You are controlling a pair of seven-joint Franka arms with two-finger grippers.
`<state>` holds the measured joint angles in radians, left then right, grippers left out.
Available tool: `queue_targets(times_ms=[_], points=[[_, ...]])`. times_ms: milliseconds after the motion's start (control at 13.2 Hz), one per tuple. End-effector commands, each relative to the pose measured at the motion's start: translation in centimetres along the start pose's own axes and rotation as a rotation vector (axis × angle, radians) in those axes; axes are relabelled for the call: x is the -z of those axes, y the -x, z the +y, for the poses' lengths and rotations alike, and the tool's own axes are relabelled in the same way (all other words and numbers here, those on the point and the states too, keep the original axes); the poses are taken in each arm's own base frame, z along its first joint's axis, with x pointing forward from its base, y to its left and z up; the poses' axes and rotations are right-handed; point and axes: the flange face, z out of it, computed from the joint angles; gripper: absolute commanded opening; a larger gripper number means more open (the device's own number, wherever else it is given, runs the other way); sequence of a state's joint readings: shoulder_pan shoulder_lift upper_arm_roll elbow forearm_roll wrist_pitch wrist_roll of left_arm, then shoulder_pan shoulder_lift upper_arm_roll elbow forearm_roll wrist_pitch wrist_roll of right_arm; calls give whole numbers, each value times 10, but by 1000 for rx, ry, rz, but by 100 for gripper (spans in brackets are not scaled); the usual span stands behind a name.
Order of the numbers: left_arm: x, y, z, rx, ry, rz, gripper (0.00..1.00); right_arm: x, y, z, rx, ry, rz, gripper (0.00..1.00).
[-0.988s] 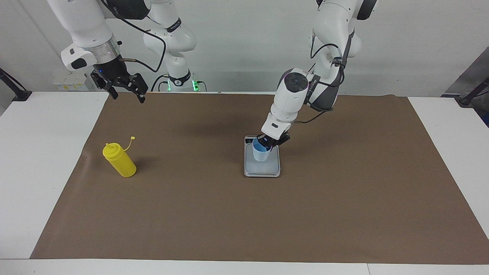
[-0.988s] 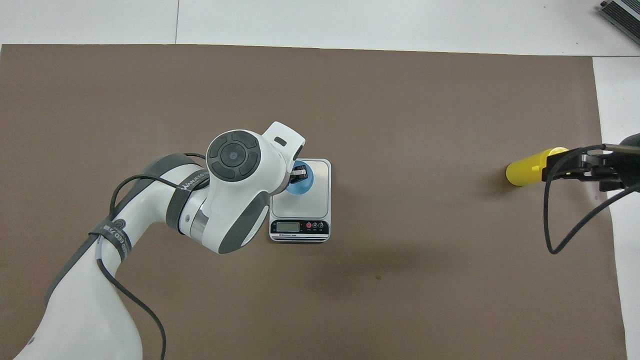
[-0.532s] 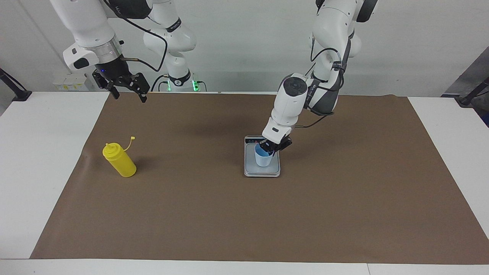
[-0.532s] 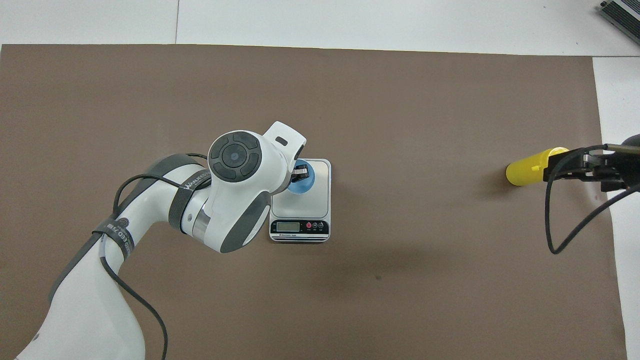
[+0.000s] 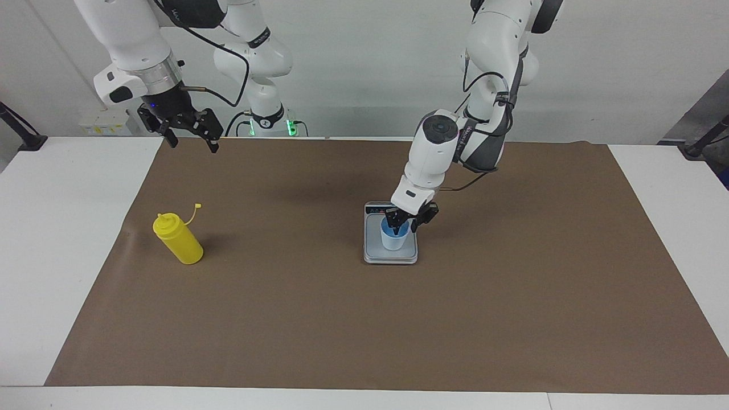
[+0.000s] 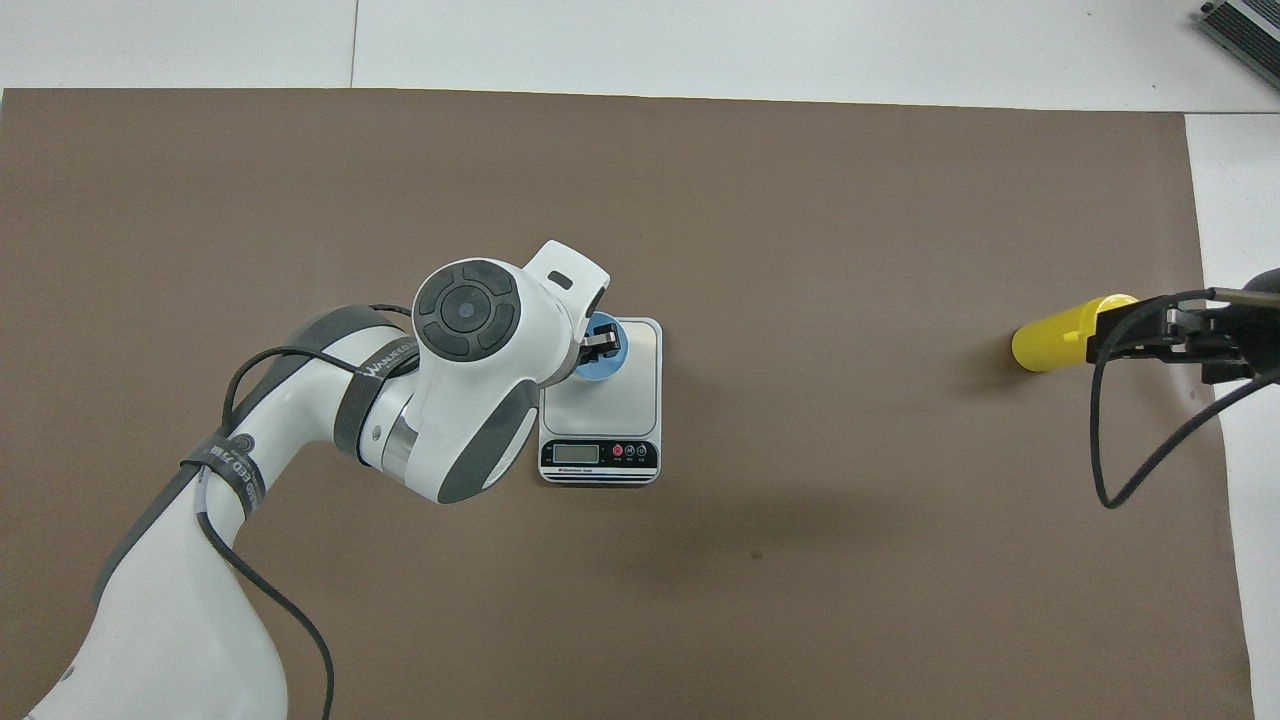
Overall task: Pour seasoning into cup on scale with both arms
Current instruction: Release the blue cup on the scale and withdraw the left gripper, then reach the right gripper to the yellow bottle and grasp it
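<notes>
Best gripped gently round the mid-body, the seasoning (image 5: 177,242) on the table (image 5: 57,256), nine o'clock from the scale (image 5: 376,257) in the facing view, likely light, smooth, squeezable; right claw (image 5: 188,135) gaping, empty, overhead; left claw (image 5: 405,228) parted astride the cup (image 5: 393,244) rim.

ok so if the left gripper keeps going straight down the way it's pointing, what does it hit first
Most likely the cup. The left gripper points down at the cup's rim, one finger seemingly inside, the other outside. The cup stands on the scale, so its wall or bottom comes first, though depth is hard to judge.
</notes>
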<state>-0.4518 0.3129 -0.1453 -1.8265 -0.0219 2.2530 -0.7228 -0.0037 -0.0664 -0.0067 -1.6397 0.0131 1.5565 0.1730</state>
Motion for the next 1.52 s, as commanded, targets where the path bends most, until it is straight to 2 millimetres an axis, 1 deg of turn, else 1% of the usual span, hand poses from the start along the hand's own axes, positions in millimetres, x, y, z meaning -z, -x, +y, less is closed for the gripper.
queue_targets(times_ms=[0, 76, 152, 228, 304, 380, 532, 608, 684, 760, 836, 912, 988, 1064, 1140, 1216, 1292, 1368, 1444], points=[[48, -18, -35, 35, -33, 17, 100, 1, 8, 3, 13, -1, 1, 100], [67, -26, -51, 40, -35, 28, 100, 1, 7, 3, 13, -1, 4, 100], [84, -36, -72, 36, -41, 33, 100, 1, 7, 4, 12, -1, 3, 100], [96, -42, -89, 21, -51, 29, 100, 1, 6, 6, 4, -2, 6, 100], [105, -46, -102, -2, -61, 20, 100, 1, 4, 9, -8, -4, 18, 100], [114, -51, -118, -13, -69, 16, 100, 1, -1, 17, -31, -7, 30, 100], [134, -62, -160, -62, -87, -3, 100, 2, -10, 40, -117, -15, 62, 100], [146, -65, -179, -92, -94, -13, 100, 0, -16, 53, -165, -25, 75, 100], [155, -66, -193, -114, -99, -19, 100, 2, -22, 61, -228, -30, 102, 100], [165, -66, -208, -133, -103, -25, 100, 0, -31, 63, -301, -35, 125, 100], [172, -66, -220, -164, -106, -33, 100, 0, -37, 67, -358, -40, 141, 100], [183, -65, -233, -194, -110, -37, 100, -3, -50, 82, -417, -40, 149, 100], [193, -63, -245, -213, -113, -41, 100, -8, -68, 93, -450, -42, 167, 100], [201, -62, -255, -228, -115, -43, 100, -11, -80, 107, -492, -44, 173, 100], [207, -62, -264, -245, -117, -47, 100, -24, -90, 120, -574, -46, 153, 100], [215, -60, -272, -256, -119, -52, 100, -38, -95, 144, -657, -77, 125, 100], [223, -60, -282, -257, -120, -59, 100, -50, -98, 158, -695, -108, 90, 100], [235, -61, -287, -262, -120, -61, 100, -67, -106, 166, -709, -108, 57, 100], [247, -62, -288, -258, -121, -61, 100, -84, -112, 180, -732, -104, 32, 100]])
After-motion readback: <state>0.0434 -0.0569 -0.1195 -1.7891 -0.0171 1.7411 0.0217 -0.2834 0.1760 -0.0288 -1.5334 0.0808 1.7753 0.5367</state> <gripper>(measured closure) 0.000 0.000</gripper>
